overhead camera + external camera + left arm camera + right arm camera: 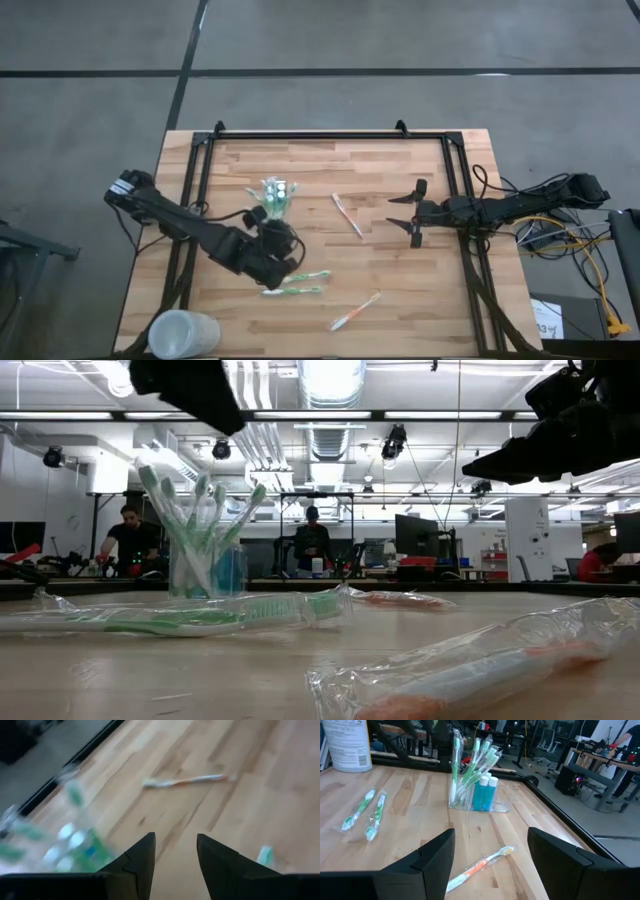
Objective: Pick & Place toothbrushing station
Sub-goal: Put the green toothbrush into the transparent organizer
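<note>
The toothbrushing station (274, 194) stands upright on the wooden table (400, 290), a little left of centre in the high view and toward the table's far edge. It is a clear holder with green toothbrushes fanning out of it and small blue tubes (486, 793) set at its side.

The left gripper (284, 250) hangs just below the holder in the high view, fingers spread and pinching nothing; bare wood shows between them in its wrist picture. Directly beneath it in that view lie two wrapped green toothbrushes (295, 282), side by side. A wrapped orange toothbrush (355, 311) lies at the lower centre, and another orange one (348, 215) lies between the holder and the right gripper (417, 213). The right gripper waits at the right of the table, jaws spread wide and empty. A large white tub (184, 334) sits at the table's lower left corner.

The right wrist view shows what the overhead picture cannot — the holder's see-through walls (497, 806), the brushes leaning inside, and the tubes' white caps. The low view puts the wrapped green brush (190, 617) across the foreground with the holder (206, 556) behind it, and people (313, 544) at desks in the room beyond — none near the table.
</note>
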{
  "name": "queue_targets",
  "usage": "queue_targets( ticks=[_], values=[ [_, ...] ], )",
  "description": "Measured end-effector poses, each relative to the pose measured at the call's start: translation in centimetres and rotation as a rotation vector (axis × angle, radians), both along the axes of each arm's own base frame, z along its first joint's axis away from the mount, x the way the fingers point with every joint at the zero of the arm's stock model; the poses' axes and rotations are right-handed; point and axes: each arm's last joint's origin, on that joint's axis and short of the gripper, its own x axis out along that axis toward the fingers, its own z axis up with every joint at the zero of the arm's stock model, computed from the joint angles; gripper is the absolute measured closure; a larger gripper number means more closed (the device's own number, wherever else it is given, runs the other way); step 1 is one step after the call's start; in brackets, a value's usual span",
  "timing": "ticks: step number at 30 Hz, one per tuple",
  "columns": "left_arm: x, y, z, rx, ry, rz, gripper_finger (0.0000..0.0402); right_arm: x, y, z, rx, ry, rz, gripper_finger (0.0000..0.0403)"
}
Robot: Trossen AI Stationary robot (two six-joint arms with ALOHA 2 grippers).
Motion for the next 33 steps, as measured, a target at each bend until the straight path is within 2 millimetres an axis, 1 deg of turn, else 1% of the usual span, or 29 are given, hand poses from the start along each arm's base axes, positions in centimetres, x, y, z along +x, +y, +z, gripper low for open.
queue_targets(
  ticks=[4, 7, 11, 14, 20, 24, 27, 33],
  values=[
    [2.1, -1.1, -0.9, 0.036, -0.032, -0.095, 0.0252, 0.0, 0.0, 0.0, 0.0, 0.0, 0.0, 0.0158],
    [3.3, -2.0, -1.9, 0.045, -0.032, -0.182, 0.0252, 0.0, 0.0, 0.0, 0.0, 0.0, 0.0, 0.0158],
    [4.3, -2.8, -3.0, 0.028, 0.009, -0.328, 0.0252, 0.0, 0.0, 0.0, 0.0, 0.0, 0.0, 0.0158],
    [5.1, -3.4, -4.0, 0.017, 0.02, -0.391, 0.0252, 0.0, 0.0, 0.0, 0.0, 0.0, 0.0, 0.0158],
    [6.7, -4.2, -6.3, 0.018, 0.012, -0.406, 0.0252, 0.0, 0.0, 0.0, 0.0, 0.0, 0.0, 0.0158],
    [7.6, -4.6, -8.3, -0.019, 0.026, -0.41, 0.0252, 0.0, 0.0, 0.0, 0.0, 0.0, 0.0, 0.0158],
    [7.9, -4.7, -9.5, -0.045, 0.054, -0.412, 0.0252, 0.0, 0.0, 0.0, 0.0, 0.0, 0.0, 0.0158],
    [8.0, -4.7, -10.9, -0.071, 0.104, -0.395, 0.0252, 0.0, 0.0, 0.0, 0.0, 0.0, 0.0, 0.0158]
  ],
)
